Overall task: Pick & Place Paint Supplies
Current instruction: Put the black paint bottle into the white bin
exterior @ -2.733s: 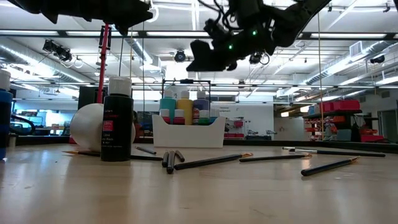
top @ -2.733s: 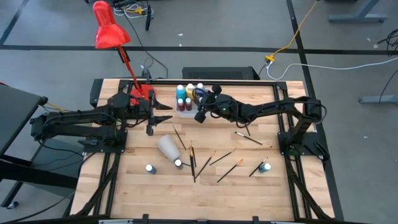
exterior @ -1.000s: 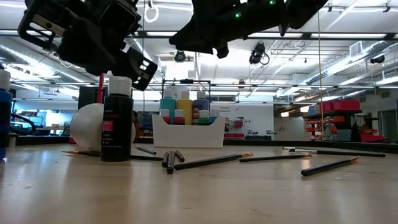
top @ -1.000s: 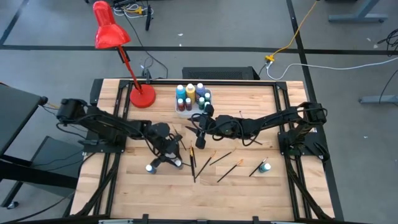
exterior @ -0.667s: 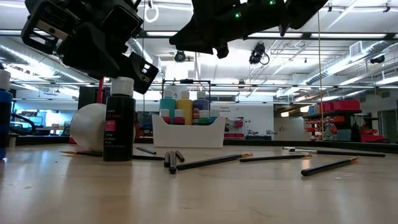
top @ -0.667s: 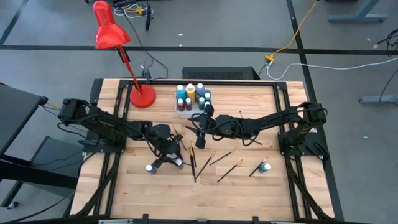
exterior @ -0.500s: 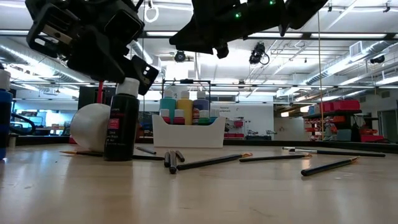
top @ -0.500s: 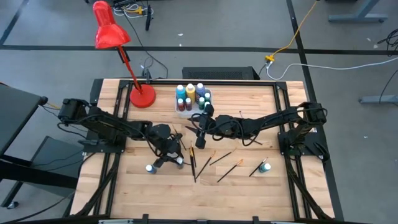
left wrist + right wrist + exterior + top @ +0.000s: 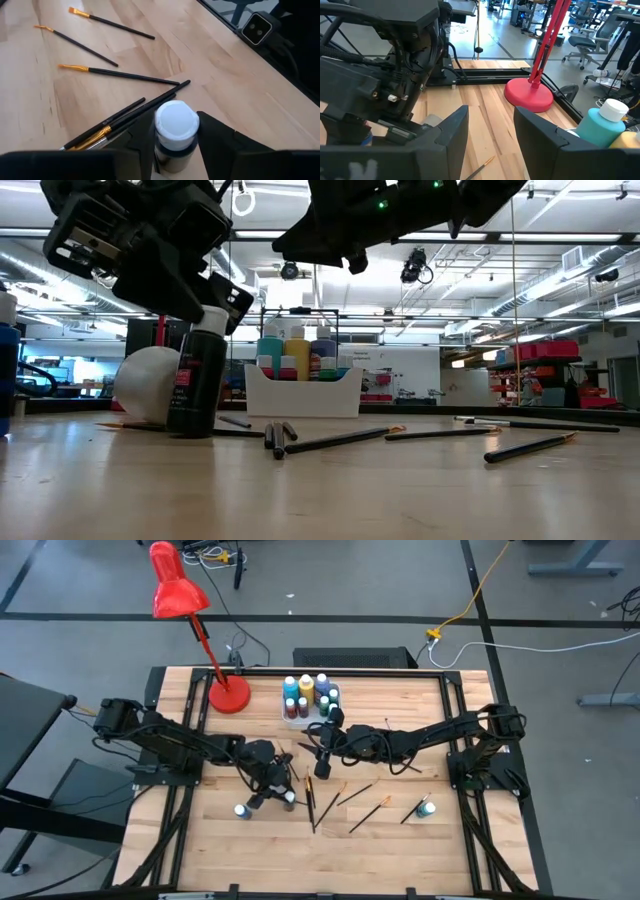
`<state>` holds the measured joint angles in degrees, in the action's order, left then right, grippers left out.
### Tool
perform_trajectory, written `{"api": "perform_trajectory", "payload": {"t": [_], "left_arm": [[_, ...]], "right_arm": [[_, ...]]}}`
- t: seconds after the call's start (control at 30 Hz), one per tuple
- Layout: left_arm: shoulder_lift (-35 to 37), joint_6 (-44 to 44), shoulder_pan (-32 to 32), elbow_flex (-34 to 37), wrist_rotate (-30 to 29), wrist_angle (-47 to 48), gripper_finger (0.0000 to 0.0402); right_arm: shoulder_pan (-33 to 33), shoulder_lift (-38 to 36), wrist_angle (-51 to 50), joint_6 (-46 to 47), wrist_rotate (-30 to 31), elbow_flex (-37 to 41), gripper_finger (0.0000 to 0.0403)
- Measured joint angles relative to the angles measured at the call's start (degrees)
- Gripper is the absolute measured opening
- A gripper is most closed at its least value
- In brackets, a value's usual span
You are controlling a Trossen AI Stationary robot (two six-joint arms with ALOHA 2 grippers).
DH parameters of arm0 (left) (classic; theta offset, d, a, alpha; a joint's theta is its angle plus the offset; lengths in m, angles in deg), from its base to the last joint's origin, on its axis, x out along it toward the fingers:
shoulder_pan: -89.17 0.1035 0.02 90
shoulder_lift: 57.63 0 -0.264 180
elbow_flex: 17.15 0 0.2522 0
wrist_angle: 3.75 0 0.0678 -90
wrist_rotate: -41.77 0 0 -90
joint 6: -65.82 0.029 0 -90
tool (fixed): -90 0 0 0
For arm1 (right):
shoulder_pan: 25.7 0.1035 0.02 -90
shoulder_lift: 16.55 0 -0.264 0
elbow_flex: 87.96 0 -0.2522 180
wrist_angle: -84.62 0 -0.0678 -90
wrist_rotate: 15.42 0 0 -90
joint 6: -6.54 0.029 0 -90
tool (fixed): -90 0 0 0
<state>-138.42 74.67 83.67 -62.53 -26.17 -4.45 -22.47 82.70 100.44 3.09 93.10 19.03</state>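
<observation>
The left gripper [image 9: 175,137] clasps a white-capped bottle [image 9: 175,131] standing slightly tilted between its fingers; the right gripper [image 9: 322,752] hovers open nearby.

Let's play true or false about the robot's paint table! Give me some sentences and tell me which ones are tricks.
1. The left gripper has its fingers around a black paint bottle with a white cap. True.
2. That bottle stands perfectly straight. False: in the low view it is tilted.
3. The right gripper carries a paintbrush. False: it is open with nothing between its fingers.
4. The red desk lamp has its base on the wooden table. True.
5. The white caddy of paint bottles holds none. False: several bottles stand in it.
</observation>
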Motion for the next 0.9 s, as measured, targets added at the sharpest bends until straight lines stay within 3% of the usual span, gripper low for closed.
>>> {"api": "perform_trajectory", "payload": {"t": [0.23, 0.53, 0.73, 0.9], "left_arm": [[0.55, -0.95, 0.0, 0.0, -1.5, -3.64, 0.0128], [5.4, 8.03, 0.71, -3.64, -15.67, -1.42, 0.0129], [8.91, 16.18, 4.11, -8.26, -29.25, 2.1, 0.0129], [8.34, 13.84, 9.78, -12.04, -30.14, 1.57, 0.0131]], "right_arm": [[0.0, 0.0, 0.08, -0.18, 0.03, 0.0, 0.0165], [0.0, -5.82, -4.12, -4.45, 2.68, -0.03, 0.0165], [0.0, -14.48, -22.34, 0.52, 11.59, -0.03, 0.0165], [-0.02, -18.84, -35.55, 7.01, 14.14, 0.05, 0.0165]]}}
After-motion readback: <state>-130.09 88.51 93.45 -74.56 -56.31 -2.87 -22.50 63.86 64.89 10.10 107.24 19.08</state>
